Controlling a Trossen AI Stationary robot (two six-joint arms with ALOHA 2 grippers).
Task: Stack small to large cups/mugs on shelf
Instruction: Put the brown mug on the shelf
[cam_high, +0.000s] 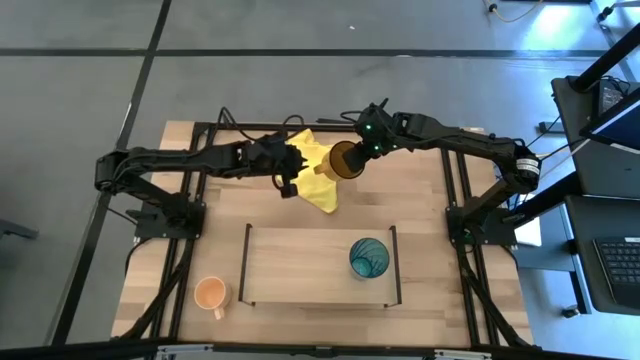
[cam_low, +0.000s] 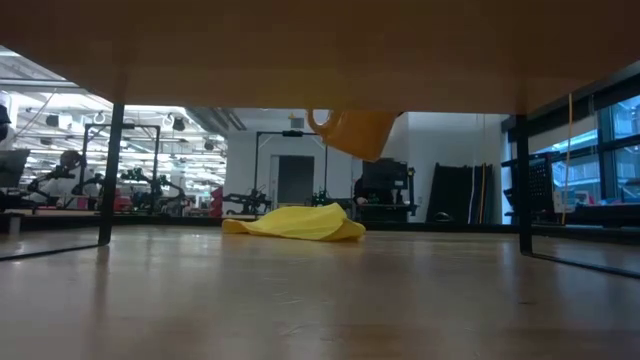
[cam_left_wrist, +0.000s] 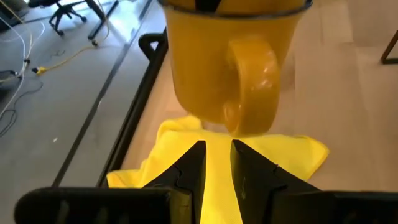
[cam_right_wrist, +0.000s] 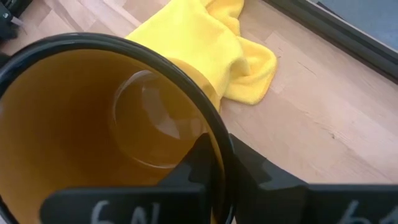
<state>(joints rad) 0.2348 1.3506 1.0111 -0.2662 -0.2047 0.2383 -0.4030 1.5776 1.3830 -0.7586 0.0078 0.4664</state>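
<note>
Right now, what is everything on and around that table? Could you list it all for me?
Amber mug: one, amber-brown, held off the table above the far middle.
Cloth: one, yellow, crumpled on the table's far side.
Tumbler: one, teal, on the right end of the shelf.
Small mug: one, pale orange, on the table left of the shelf.
Shelf: one, light wood, black uprights, near middle.
Table: one, wood, black frame.
Right gripper: one, dark, gripping the amber mug's rim.
Left gripper: one, dark, over the cloth.
</note>
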